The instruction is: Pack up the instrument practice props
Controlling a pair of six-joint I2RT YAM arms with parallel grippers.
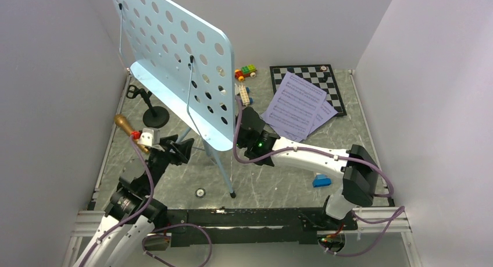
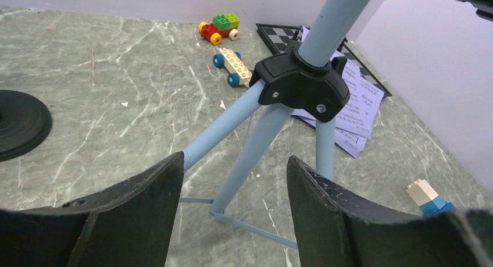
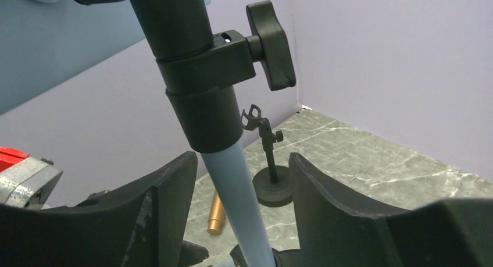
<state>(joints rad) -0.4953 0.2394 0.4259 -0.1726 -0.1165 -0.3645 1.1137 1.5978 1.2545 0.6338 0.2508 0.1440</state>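
The light-blue music stand (image 1: 174,63) stands at centre left, its hole-punched desk tilted toward me. My left gripper (image 2: 235,162) is open and faces the tripod legs (image 2: 250,150) below the black hub (image 2: 302,84); in the top view it (image 1: 177,148) is beside the legs. My right gripper (image 3: 241,159) is open, with a jaw on each side of the stand's blue pole (image 3: 232,185) below the black clamp knob (image 3: 270,46). The white sheet-music pages (image 1: 296,104) lie on the chessboard's near edge. The gold-brown microphone (image 1: 125,124) lies beside the black mic stand (image 1: 152,113).
The chessboard (image 1: 325,81) is at the back right. The colourful toy brick car (image 1: 246,73) and a flat wheeled brick piece (image 1: 244,94) are near the back wall. A blue and white brick (image 1: 321,180) lies by my right arm. White walls enclose the table.
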